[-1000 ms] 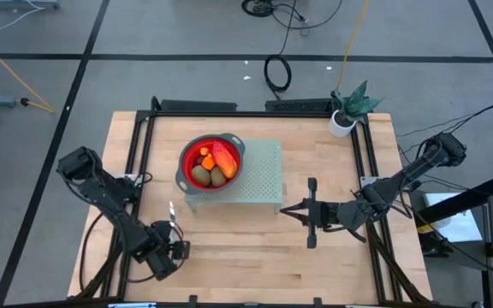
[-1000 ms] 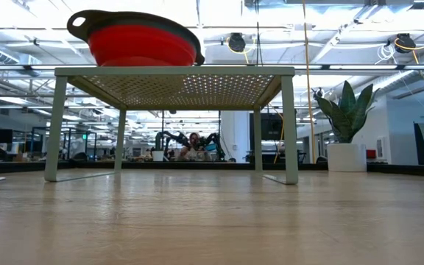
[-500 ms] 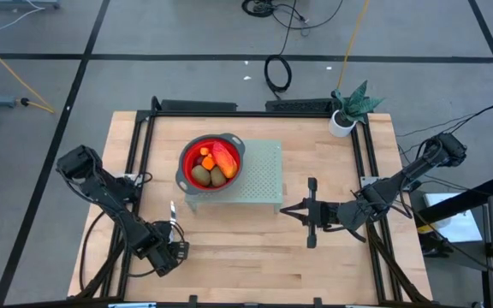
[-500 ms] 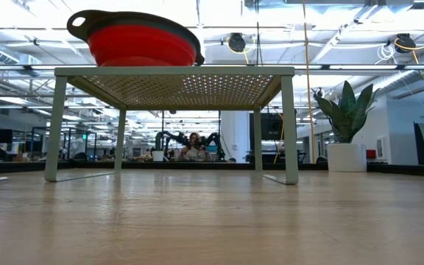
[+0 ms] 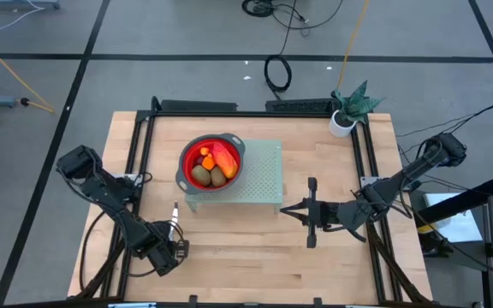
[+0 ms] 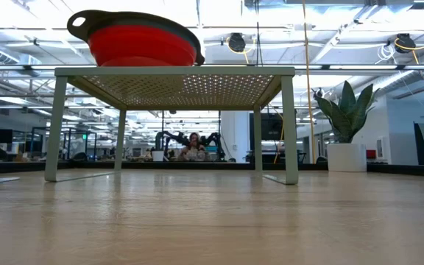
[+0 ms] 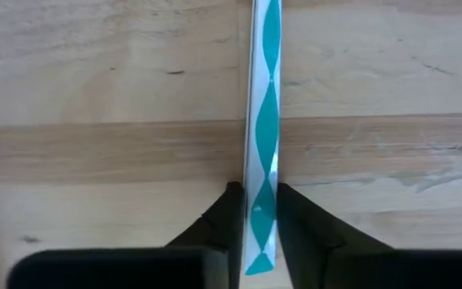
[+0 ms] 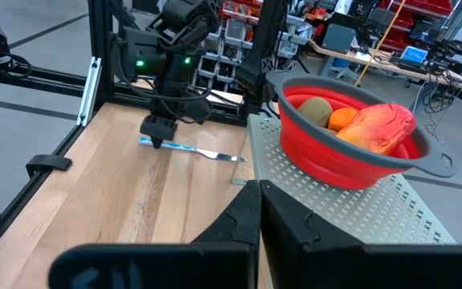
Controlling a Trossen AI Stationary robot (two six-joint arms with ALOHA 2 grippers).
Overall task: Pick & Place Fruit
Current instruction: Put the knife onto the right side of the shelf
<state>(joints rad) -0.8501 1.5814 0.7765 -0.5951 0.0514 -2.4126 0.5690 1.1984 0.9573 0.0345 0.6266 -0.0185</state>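
Fruit [image 5: 211, 165], light, hard, slippery plastic, is piled in the red bowl [image 5: 184, 170], far from the left gripper [image 7: 255, 229], clamped on a knife handle [image 7: 263, 120]; the right gripper [image 8: 260, 201] is shut.

Your open room is the bare wooden table [image 5: 246, 248] in front. The raised perforated rack [image 5: 259, 175] with the red bowl [image 5: 187, 162] blocks the middle; the potted plant [image 5: 345, 115] stands at the far right corner.
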